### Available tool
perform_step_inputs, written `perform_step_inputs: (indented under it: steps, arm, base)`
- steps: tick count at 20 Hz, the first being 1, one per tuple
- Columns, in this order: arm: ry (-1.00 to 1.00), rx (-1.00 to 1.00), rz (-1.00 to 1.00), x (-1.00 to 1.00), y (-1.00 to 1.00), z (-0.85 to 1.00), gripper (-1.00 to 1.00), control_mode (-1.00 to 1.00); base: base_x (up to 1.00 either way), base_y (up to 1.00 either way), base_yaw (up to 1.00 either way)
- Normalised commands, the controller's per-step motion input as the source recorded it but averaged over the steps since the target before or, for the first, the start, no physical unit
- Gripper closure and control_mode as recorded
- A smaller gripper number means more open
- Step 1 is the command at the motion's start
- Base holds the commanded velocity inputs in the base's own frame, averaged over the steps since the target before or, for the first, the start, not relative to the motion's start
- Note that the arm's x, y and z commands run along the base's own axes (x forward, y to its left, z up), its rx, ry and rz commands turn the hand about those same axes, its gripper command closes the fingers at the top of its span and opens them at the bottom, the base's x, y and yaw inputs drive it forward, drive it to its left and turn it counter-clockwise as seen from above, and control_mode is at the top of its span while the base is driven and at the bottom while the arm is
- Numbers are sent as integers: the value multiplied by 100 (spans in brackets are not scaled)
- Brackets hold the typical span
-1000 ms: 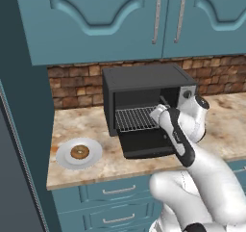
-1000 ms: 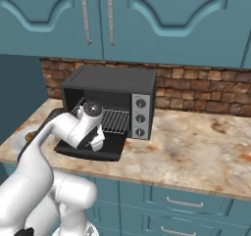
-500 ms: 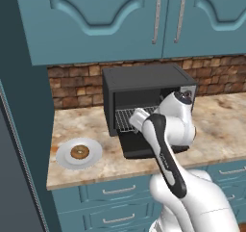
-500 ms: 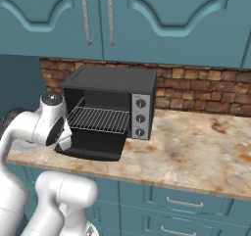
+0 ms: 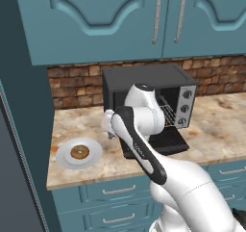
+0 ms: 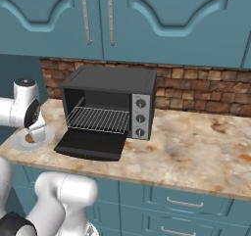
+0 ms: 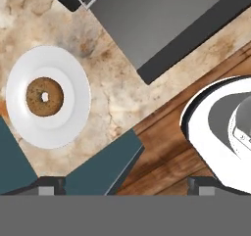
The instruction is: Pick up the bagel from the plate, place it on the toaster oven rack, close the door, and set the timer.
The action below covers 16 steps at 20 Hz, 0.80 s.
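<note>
The golden-brown bagel (image 5: 79,152) lies in the middle of the pale plate (image 5: 64,160) on the counter, left of the toaster oven. From the hand view the bagel (image 7: 44,96) and plate (image 7: 59,132) sit to the upper left. My gripper (image 5: 108,130) hangs above the counter between plate and oven, open, with nothing between its widely spread fingertips (image 7: 49,186). In the right base view the gripper (image 6: 37,130) hovers over the plate (image 6: 19,143). The black door (image 6: 90,144) is folded down flat, and the wire rack (image 6: 98,119) shows inside the cavity.
The black toaster oven (image 5: 144,79) stands against the brick backsplash, its three knobs (image 6: 140,117) on the right side panel. Teal cabinets hang overhead. A tall teal panel (image 5: 24,130) borders the counter's left end. Open marble counter (image 6: 196,142) stretches right of the oven.
The arm has swung left from the oven's open front toward the plate. The jaws have spread from partly closed to wide open. The bagel and plate have stayed put.
</note>
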Motion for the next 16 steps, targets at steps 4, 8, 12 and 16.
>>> perform_step_inputs:
  steps: [4, 8, 12, 16]
  arm:
    - [-3, 0, 2, 0, 54, -9, -100, -100]
    - [-10, 0, 0, 0, 36, -29, -100, -100]
    - [-10, 0, 0, 7, 22, -48, -100, -100]
    - [-13, 0, -1, 14, 14, -33, -100, -100]
  base:
    - [0, 0, 0]
    - [0, 0, 0]
    - [0, 0, 0]
    - [0, 0, 0]
